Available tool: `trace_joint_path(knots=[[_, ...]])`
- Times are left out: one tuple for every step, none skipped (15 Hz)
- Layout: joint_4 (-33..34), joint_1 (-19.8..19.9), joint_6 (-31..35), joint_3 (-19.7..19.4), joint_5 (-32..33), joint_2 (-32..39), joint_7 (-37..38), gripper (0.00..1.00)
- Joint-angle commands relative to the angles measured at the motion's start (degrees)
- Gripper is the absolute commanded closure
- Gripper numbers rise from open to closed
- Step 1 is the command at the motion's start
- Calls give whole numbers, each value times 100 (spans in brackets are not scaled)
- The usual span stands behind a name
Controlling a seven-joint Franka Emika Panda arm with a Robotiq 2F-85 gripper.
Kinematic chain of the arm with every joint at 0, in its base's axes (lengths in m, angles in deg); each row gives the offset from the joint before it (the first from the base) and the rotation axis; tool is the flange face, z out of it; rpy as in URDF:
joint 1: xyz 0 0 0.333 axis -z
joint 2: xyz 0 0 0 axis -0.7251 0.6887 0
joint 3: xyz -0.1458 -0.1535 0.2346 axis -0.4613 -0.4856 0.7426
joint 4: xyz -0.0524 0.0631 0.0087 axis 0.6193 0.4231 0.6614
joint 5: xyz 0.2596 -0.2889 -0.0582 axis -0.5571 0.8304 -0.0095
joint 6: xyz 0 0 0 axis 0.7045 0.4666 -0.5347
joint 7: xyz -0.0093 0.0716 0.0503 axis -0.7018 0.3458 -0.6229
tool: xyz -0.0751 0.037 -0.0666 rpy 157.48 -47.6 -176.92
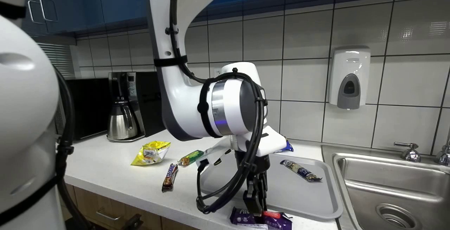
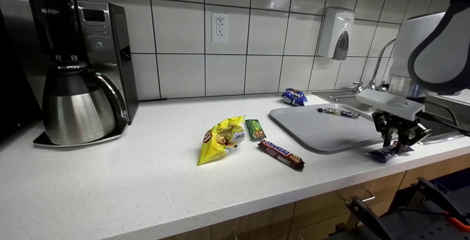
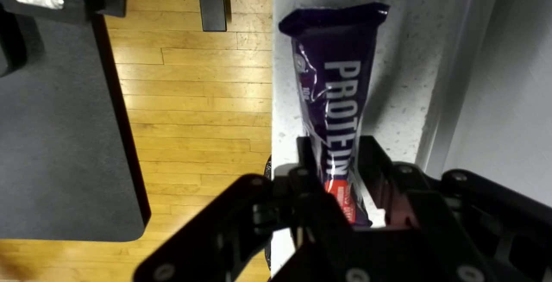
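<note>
Purple protein bar (image 3: 334, 79) between gripper's jaws, unclear whether they press on its sides. Bar at front edge of counter (image 2: 147, 196), just beside gray tray (image 2: 323, 133). Slim wrapped bar (image 2: 338, 113) lies on tray; blue packet (image 2: 294, 97) near tray's back. Farther out: Snickers bar (image 2: 281, 155), green packet (image 2: 255, 129), yellow bag (image 2: 222, 139). Coffee maker (image 2: 98, 31) well apart.

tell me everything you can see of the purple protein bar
The purple protein bar has a glossy, creased wrapper that looks like plastic film, with PROTEIN in pale letters along its length, a red panel near one end and a flared, flattened seal at the other. No tear shows. It lies on the white counter, lengthwise beside the gray tray, with a strip of counter showing between them in the wrist view. The gripper closely straddles it; whether it presses on the sides is unclear.
</note>
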Motion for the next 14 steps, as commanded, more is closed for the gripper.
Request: trace_joint_path(knots=[[0,-42,116,-78,186,7,189,36],[0,-49,100,-82,198,-20,190,27],[0,-58,84,-88,217,-47,193,21],[2,-58,62,-75,218,-79,180,12],[6,-62,46,-68,218,-100,176,6],[-12,-89,19,-88,243,-157,174,1],[-77,-148,-6,-151,296,-259,189,0],[-82,-170,-36,-153,321,-315,175,0],[-78,-200,-55,-175,384,-368,181,0],[-84,-212,-84,-163,400,-434,141,0],[-82,-220,-94,-152,416,-477,111,0],[-77,-227,-124,-122,408,-532,70,0],[-55,-250,-149,-131,459,-573,90,0],[-48,-264,-166,-109,454,-618,57,0]])
